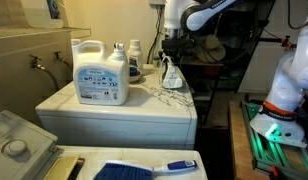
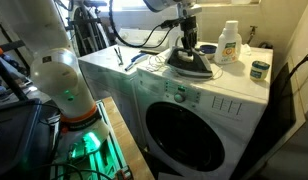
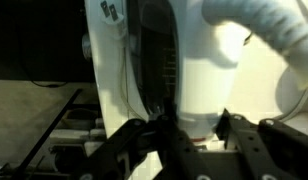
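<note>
1. The black Robotiq gripper (image 2: pixel 185 36) points straight down over the white and dark steam iron (image 2: pixel 191 62). Its jaws are pressed together on the iron's handle. In the wrist view the fingers (image 3: pixel 144 140) sit on either side of that handle, with the iron's pale body just beyond.
2. The iron is on top of the white front-loading washing machine (image 2: pixel 224 105), near the front edge of that surface. Whether its sole has lifted clear cannot be told.
3. Judged from this, the grasp is made, and any lifting or carrying of the iron is left to do.
4. Containers: in an exterior view a large white plastic detergent jug with a blue label (image 1: pixel 101 72) stands at the iron's 9 o'clock, capped.
5. In an exterior view a small white capped bottle (image 2: pixel 228 42) stands at the iron's 1 o'clock, and a small lidded jar (image 2: pixel 259 69) at its 3 o'clock. All three are closed, so their contents are hidden.
</note>
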You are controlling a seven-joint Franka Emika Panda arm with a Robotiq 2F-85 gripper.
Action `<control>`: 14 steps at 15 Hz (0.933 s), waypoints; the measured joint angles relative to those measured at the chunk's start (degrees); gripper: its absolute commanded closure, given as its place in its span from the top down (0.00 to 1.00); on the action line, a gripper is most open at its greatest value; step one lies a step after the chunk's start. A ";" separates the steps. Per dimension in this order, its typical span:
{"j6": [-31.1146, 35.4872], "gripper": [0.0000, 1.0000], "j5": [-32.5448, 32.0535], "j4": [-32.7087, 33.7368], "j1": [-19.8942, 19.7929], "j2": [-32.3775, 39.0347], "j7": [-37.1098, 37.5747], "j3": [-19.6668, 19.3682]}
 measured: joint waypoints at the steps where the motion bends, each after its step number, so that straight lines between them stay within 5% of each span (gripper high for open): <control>1: -0.04 0.15 -1.62 -0.03 0.09 0.08 0.87 0.00; 14: -0.02 0.15 -18.30 -0.05 2.81 1.30 10.40 0.14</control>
